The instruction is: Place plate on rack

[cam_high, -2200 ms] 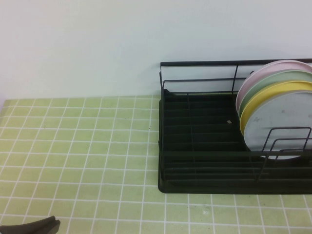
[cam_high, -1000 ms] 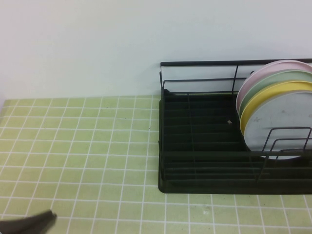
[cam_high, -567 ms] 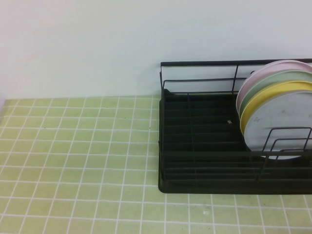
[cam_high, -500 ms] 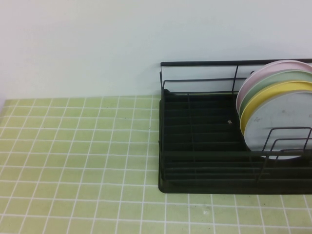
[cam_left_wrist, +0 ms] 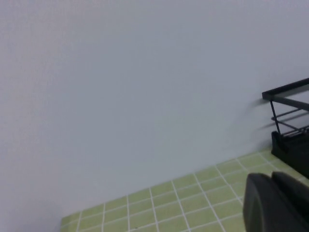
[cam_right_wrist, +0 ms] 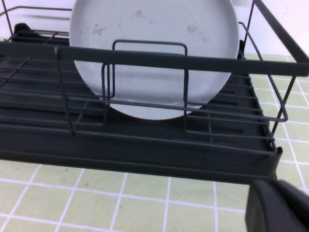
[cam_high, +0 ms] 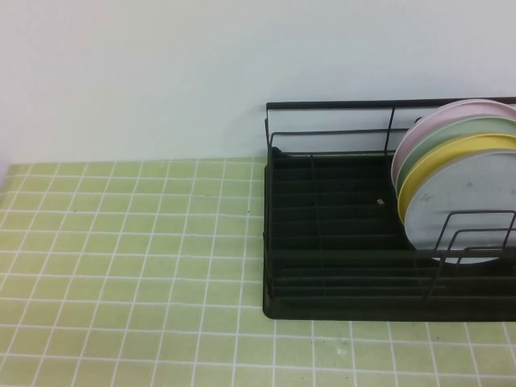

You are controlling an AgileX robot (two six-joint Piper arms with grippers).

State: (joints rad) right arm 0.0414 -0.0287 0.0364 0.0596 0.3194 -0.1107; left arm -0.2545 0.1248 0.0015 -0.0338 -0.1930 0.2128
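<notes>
Plates (cam_high: 463,205) upright in black rack (cam_high: 339,105) at frame right, left gripper (cam_left_wrist: 271,194) closed over tiles (cam_left_wrist: 159,203), right gripper (cam_right_wrist: 276,197) closed before rack's front.

Left gripper (cam_left_wrist: 273,193) pokes into the lower right corner of the left wrist view, fingers pressed together. Right gripper (cam_right_wrist: 277,200), same deal in its own view: lower right corner, closed up.

A plain pale wall (cam_high: 161,72) stood at the back, meeting a green tabletop (cam_high: 121,242) gridded with white lines, softly and evenly lit.
</notes>
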